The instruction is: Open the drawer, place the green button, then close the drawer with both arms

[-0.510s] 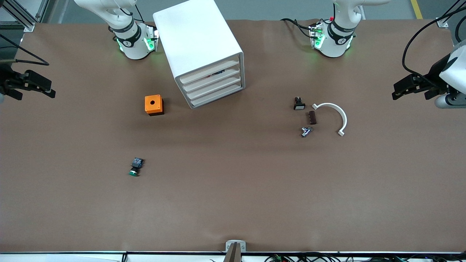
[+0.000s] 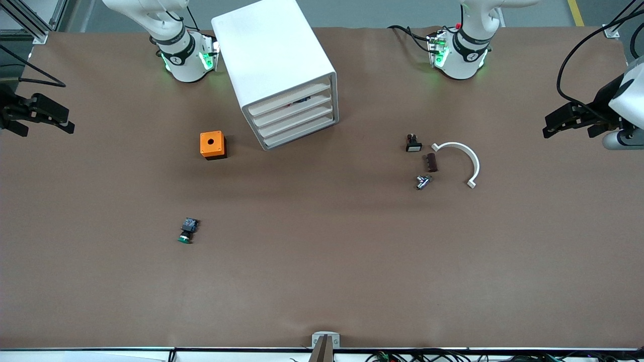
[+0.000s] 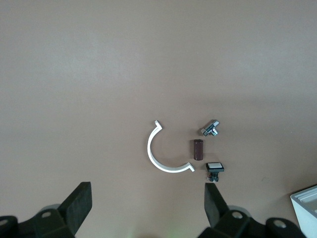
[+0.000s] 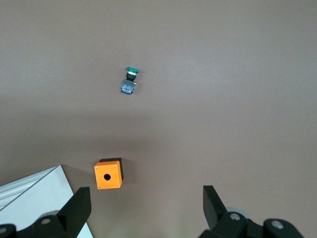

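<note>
The right gripper (image 2: 48,116) is hanging in the air over the table's edge at the right arm's end, its fingers spread wide with nothing between them. The button (image 2: 187,231) is lying on its side on the bare brown table (image 2: 322,281), nearer to the front camera than everything else, with its green cap pointing toward that camera. Farther from the camera than the button, the orange box (image 2: 213,145) is sitting just beside the white cabinet (image 2: 274,70). The cabinet is standing at an angle between the two arm bases, and the drawer (image 2: 299,136), the lowest of its four fronts, is sitting pushed in like the three above it. Toward the left arm's end a small cluster is lying together: a black part with a white face (image 2: 413,144), a dark brown block (image 2: 431,162), a small metal piece (image 2: 422,181) and a white curved clip (image 2: 463,162). The left gripper (image 2: 566,120) is hanging over the table's edge at the left arm's end, its fingers spread apart too and gripping nothing.
</note>
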Controlling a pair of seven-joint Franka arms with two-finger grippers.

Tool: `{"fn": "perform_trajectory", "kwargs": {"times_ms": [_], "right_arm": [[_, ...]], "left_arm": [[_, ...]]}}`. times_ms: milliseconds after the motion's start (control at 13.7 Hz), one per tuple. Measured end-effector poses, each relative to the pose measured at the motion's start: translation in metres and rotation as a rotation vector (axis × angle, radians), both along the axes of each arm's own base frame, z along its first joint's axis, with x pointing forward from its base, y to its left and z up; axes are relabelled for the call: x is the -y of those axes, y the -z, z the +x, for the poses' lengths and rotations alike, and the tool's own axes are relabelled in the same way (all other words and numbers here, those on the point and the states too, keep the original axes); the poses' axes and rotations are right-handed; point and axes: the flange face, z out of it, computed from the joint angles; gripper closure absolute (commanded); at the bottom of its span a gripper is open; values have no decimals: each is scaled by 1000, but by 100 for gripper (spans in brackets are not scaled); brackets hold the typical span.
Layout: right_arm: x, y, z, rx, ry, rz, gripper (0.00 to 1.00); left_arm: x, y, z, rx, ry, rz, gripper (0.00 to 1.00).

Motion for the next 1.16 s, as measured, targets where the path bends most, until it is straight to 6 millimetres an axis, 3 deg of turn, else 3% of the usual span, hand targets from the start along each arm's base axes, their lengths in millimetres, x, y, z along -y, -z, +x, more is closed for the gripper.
{"fn": "perform_trajectory", "kwargs": {"times_ms": [291, 510, 728, 946, 1165], "right_arm": [[-1, 0, 0, 0, -2, 1, 0], [0, 2, 0, -5, -1, 1, 0], [0, 7, -4, -17, 3, 2, 0], [1, 9, -13, -22, 20, 3, 0], [2, 8, -17, -18, 26, 4, 0]], "left_arm": [[16, 2, -2, -29, 0, -149, 0], [31, 23, 5, -110, -4, -291, 0], [58, 64, 21, -211, -43, -387, 0], [111, 116, 37, -392, -176, -544, 0], [170, 175, 50, -546, -330, -576, 0]]}}
